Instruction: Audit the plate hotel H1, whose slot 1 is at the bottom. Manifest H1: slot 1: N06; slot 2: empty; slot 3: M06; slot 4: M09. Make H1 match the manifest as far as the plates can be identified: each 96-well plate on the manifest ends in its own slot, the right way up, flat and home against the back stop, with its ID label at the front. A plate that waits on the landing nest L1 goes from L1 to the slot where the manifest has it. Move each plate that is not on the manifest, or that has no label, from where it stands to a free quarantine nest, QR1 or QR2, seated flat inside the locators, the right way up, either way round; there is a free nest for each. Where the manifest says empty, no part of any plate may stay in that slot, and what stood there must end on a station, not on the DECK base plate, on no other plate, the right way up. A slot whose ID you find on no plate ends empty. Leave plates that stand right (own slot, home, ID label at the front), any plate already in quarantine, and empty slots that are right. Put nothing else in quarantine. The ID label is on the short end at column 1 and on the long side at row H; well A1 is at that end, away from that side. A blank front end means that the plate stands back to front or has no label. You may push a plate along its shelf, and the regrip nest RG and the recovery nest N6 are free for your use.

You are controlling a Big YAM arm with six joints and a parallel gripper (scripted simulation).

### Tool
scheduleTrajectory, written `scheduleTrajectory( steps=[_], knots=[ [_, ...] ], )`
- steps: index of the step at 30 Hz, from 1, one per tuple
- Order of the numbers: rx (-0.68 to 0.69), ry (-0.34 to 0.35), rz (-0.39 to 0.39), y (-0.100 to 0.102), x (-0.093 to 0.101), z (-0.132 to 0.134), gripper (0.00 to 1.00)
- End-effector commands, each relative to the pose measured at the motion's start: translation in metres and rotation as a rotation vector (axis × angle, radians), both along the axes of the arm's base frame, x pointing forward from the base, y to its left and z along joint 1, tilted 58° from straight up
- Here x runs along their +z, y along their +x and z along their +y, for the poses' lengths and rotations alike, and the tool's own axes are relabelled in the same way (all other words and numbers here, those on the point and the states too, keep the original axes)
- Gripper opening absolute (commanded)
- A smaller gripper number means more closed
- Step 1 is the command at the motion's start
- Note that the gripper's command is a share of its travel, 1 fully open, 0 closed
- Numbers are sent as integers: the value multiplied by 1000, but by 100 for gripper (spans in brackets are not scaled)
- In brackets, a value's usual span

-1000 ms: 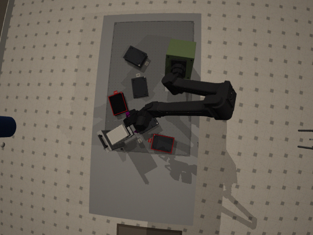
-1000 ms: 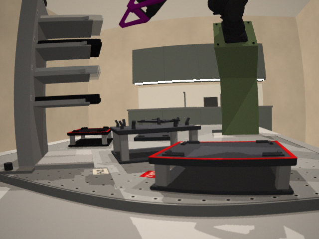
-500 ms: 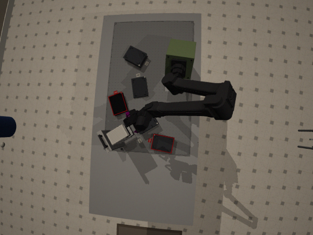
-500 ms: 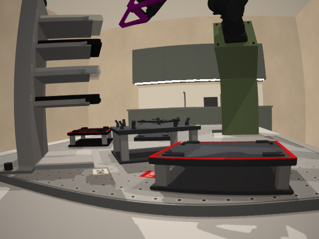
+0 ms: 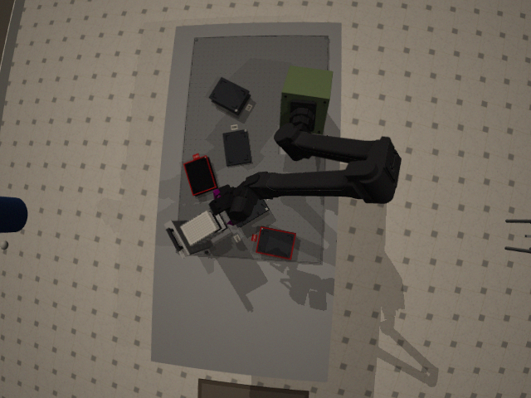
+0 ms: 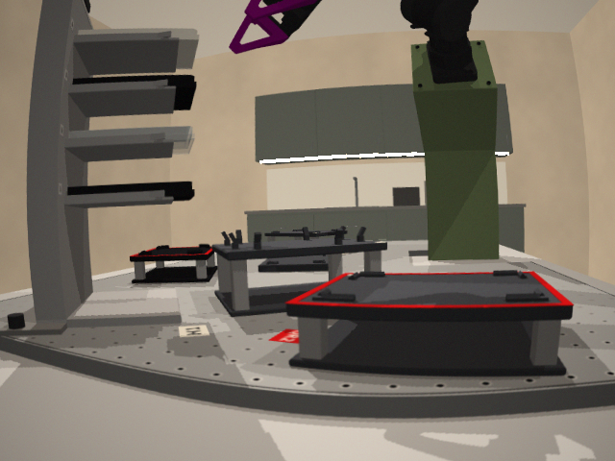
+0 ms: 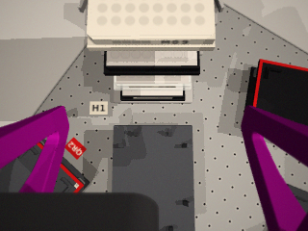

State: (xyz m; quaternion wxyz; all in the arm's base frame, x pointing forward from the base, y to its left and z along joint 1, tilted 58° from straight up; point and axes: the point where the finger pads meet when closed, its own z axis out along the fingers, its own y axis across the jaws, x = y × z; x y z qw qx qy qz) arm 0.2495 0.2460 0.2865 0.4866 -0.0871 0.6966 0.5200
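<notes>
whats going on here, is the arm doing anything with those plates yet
Not yet. The black robot arm hangs above the deck in front of the grey plate hotel, its purple-fingered gripper wide open and holding nothing. The wrist view looks down the hotel's front, where a cream 96-well plate lies in the top slot. Both red-rimmed quarantine nests stand free, and so does the dark nest right below the gripper.

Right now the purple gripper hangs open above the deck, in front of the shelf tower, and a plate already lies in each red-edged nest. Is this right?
Not quite. The gripper does hang open before the shelf tower, but both red-edged nests hold no plate, as the exterior view shows.
</notes>
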Motion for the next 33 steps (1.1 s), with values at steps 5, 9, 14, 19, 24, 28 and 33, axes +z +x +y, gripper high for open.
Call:
scheduleTrajectory(
  steps=[5,9,14,19,24,28,33],
  knots=[
    [-1,34,-28,-2,22,0,100],
    [3,16,-4,-9,3,-2,100],
    [3,15,-5,-16,-2,-5,100],
    [3,14,-5,-22,-7,-7,100],
    [3,14,-6,-25,-9,-8,100],
    [3,16,-10,-22,-13,-1,100],
    [3,15,-12,-21,-18,6,100]
  ],
)
